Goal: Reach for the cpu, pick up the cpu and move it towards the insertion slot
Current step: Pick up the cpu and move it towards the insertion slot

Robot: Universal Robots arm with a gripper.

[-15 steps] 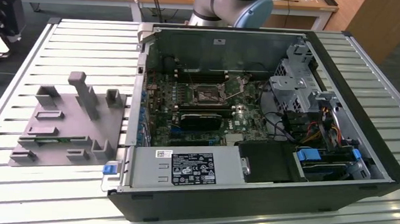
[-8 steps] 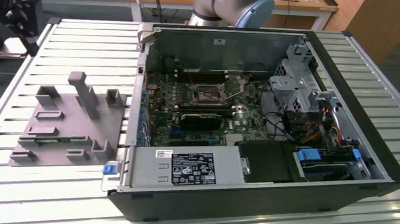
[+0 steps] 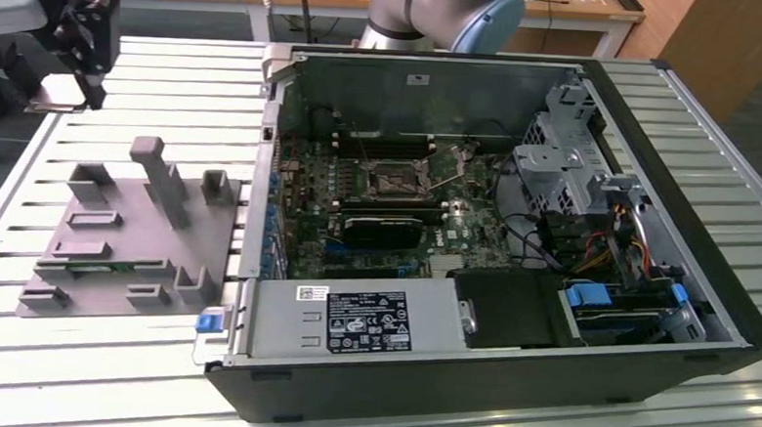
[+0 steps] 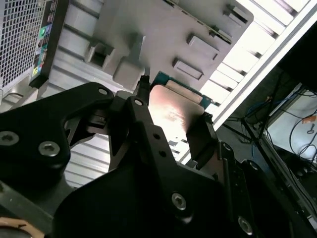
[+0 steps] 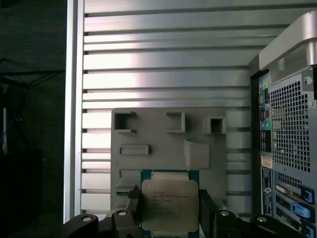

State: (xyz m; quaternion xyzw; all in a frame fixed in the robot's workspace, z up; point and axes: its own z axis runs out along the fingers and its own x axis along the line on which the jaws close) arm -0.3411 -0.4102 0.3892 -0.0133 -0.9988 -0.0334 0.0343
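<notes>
Jaws grip the cpu (image 5: 170, 206) by two opposite edges (printed lines cross its metal lid) above the slatted surface (image 3: 165, 95) at the exterior view's left, past the grey fixture plate (image 3: 105, 246), well apart from the insertion slot (image 3: 393, 180) inside the open computer case (image 3: 476, 395).

The cpu (image 5: 170, 201) clamped in the gripper (image 5: 170, 208), grey fixture plate (image 5: 168, 144) beyond.
The black fingers (image 5: 132, 202) press two opposite sides of the cpu, its silver-grey lid on a green-edged board. The fixture plate, with raised blocks and recesses, lies on the slatted metal tabletop (image 5: 168, 59) between the tabletop's edge and the computer case (image 5: 290, 134), whose perforated panel carries ports.
</notes>
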